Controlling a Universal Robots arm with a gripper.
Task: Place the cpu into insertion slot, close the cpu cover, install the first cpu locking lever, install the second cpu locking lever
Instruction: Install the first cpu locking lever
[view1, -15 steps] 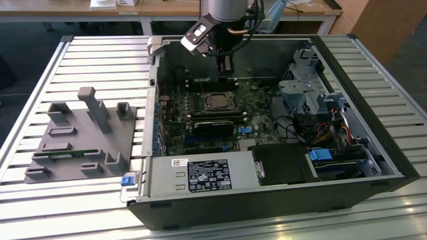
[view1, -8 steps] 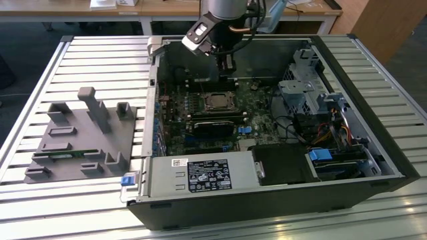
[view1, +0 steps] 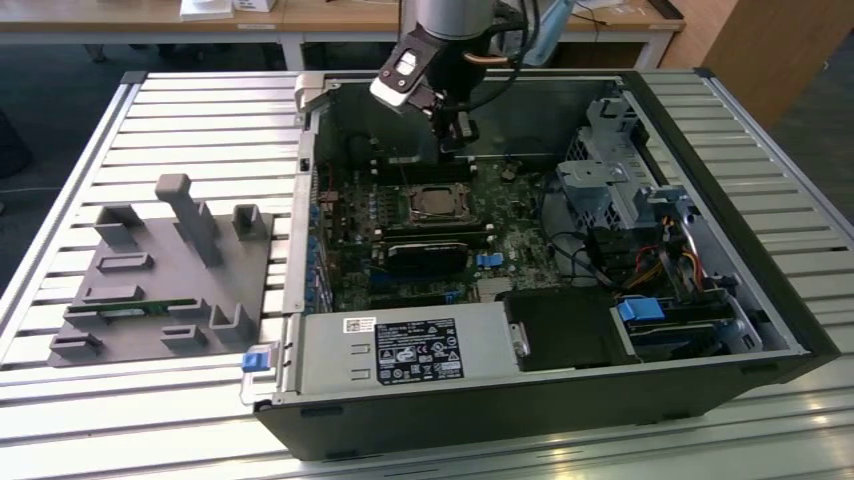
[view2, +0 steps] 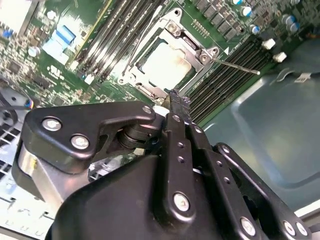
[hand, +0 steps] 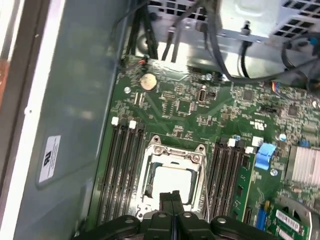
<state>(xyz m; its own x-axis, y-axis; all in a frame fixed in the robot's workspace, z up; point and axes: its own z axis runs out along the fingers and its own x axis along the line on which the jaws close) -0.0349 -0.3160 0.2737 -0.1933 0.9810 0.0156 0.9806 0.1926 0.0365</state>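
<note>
The cpu (view2: 167, 65) (hand: 172, 181), with its dull silver top, lies in the insertion slot (hand: 148, 182) on the motherboard. The cpu cover (view2: 196, 50) (hand: 175, 153), a silver metal frame, lies flat over it with the chip showing through its window. A thin metal locking lever (view2: 238, 66) sticks out from one socket corner over the memory slots. My gripper (view2: 178, 100) (hand: 172, 197) hangs just above the socket's edge, shut with nothing between its fingers. In the exterior view the gripper (view1: 455, 140) is above and behind the socket (view1: 438, 203), inside the open computer case.
Long black memory slots (hand: 124, 165) flank the socket on both sides. The case wall (hand: 75, 110) rises close by. A power supply (view1: 400, 350) and drive cage (view1: 614, 180) fill the case. A grey parts fixture (view1: 160, 290) sits on the slatted table at the exterior view's left.
</note>
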